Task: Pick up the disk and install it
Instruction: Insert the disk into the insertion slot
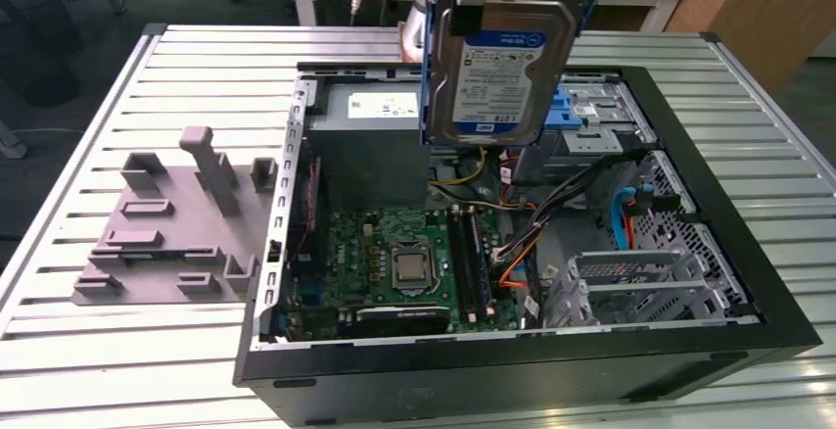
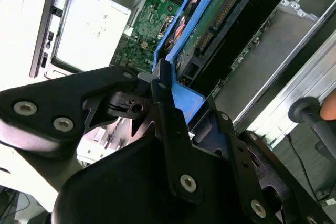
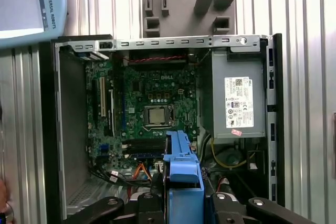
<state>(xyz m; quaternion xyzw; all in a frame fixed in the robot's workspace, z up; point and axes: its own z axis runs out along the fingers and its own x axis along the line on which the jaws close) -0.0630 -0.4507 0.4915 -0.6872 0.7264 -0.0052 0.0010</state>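
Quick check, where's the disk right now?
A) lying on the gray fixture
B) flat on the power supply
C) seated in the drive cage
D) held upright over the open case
D: the gripper clamps the disk by its blue carrier, and it hangs upright above the open computer case.

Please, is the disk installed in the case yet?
No: the blue-framed silver hard drive hangs upright in the gripper, above the black case.

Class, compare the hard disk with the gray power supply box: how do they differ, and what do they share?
The disk hangs on edge above the open case, clamped in the gripper; the power supply sits inside it. The disk wears a blue frame; the power supply is plain gray and bulkier. Both carry printed labels.
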